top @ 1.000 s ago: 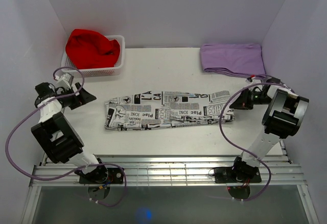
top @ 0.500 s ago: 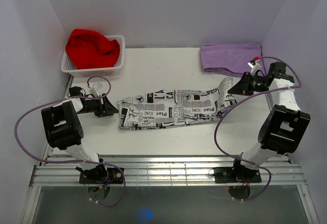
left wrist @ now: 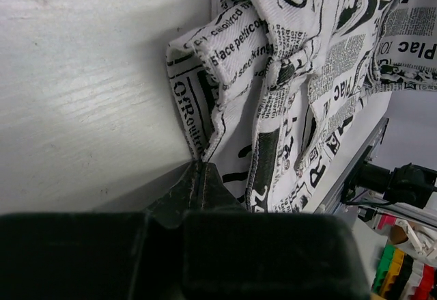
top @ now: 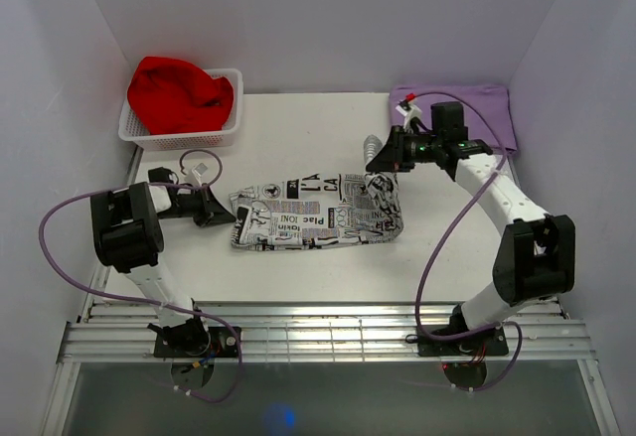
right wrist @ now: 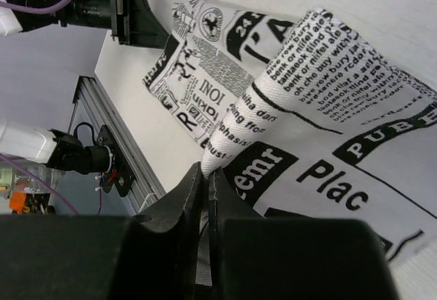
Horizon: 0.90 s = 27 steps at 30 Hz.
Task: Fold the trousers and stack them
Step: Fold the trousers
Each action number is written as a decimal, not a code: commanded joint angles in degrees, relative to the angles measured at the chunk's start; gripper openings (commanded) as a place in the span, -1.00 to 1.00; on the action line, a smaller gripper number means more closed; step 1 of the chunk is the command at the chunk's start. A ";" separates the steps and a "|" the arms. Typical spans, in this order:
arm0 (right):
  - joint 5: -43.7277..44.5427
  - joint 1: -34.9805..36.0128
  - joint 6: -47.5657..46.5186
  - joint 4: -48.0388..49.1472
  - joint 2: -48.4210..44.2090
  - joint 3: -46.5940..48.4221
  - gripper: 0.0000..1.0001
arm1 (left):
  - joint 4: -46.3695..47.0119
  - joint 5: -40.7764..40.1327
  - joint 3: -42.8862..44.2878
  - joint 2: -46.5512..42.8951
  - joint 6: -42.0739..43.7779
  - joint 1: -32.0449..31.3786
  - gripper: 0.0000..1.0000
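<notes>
The trousers (top: 313, 213), white with black newspaper print, lie across the middle of the table, their right end lifted and curled over to the left. My right gripper (top: 378, 158) is shut on that raised end, and the cloth is pinched between its fingertips (right wrist: 207, 170) in the right wrist view. My left gripper (top: 227, 218) lies low on the table at the trousers' left end. In the left wrist view its jaws (left wrist: 198, 169) are shut on the bunched corner of the trousers (left wrist: 293, 74).
A white basket (top: 184, 141) holding a red cloth (top: 179, 93) stands at the back left. A lilac cloth (top: 487, 108) lies at the back right, just behind the right arm. A metal rail (top: 318, 337) runs along the near edge.
My left gripper went to the trousers' left end and shut on it. My right gripper carried the right end up and leftward, so the trousers lie shorter.
</notes>
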 commanded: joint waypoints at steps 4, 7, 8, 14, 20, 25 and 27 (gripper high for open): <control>8.39 13.30 8.98 6.59 7.91 8.13 -0.85 | 4.70 1.17 -0.26 0.00 -2.55 -1.55 -1.00; 9.71 17.61 10.74 7.99 11.96 11.12 -0.85 | 5.15 1.26 -1.05 0.09 -2.82 -2.17 -1.00; 10.50 18.57 11.18 8.17 12.84 11.91 -0.85 | 5.15 1.52 -1.23 0.09 -2.99 -2.34 -1.00; 12.87 24.64 13.64 8.44 19.69 19.38 -0.85 | 7.34 1.96 -3.16 -0.35 -4.66 -3.04 -1.00; 15.94 28.95 17.33 10.98 23.65 23.07 -0.85 | 8.40 3.10 -4.48 0.09 -5.98 -3.57 -1.00; 17.10 31.68 20.15 11.95 27.43 24.75 -0.85 | 9.36 3.28 -5.80 -0.44 -6.16 -3.66 -1.00; 17.18 32.99 21.64 11.87 29.10 26.06 -0.85 | 9.80 3.01 -6.24 -0.70 -6.25 -3.66 -1.00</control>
